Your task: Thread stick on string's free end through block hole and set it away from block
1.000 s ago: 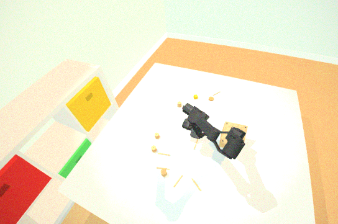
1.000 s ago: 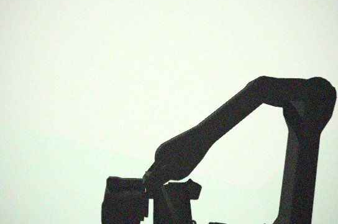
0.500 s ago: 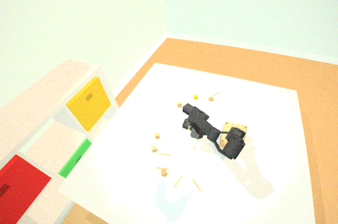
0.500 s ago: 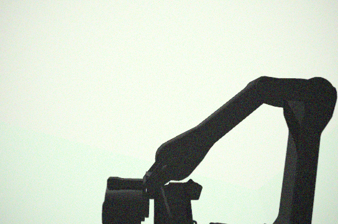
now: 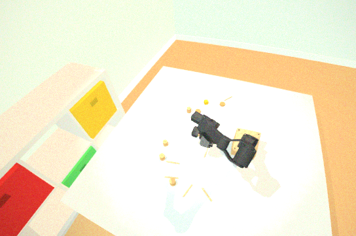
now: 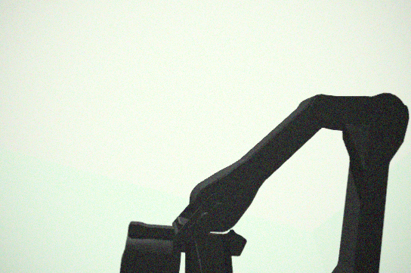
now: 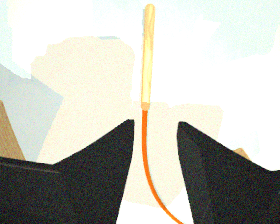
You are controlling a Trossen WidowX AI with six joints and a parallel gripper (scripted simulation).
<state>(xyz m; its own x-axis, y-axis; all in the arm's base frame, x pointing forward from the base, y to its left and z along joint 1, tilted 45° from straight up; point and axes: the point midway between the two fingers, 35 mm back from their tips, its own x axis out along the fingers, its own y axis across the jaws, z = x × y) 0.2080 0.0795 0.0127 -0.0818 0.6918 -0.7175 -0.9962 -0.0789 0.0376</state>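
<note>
In the wrist view the pale wooden stick (image 7: 148, 55) lies lengthwise beyond my fingertips, with the orange string (image 7: 144, 135) joined to its near end. My gripper (image 7: 155, 127) (image 5: 200, 136) is partly open. The string passes across the gap between its fingers, nearer the left one, and is not gripped. The string curves off to the lower right. A wooden piece (image 7: 4, 135), cut off by the left edge, may be the block; no hole shows. The button on the string cannot be made out. The exterior view shows only the arm, not the fingertips.
A small wooden piece (image 7: 241, 151) shows behind the right finger. Loose sticks (image 5: 173, 162) (image 5: 187, 191) (image 5: 207, 194) and small wooden pegs (image 5: 165, 142) (image 5: 161, 156) lie on the table. A yellow object (image 5: 206, 102) and a round disc (image 5: 222, 104) lie farther back. A wooden plate (image 5: 250, 131) lies under the arm's base.
</note>
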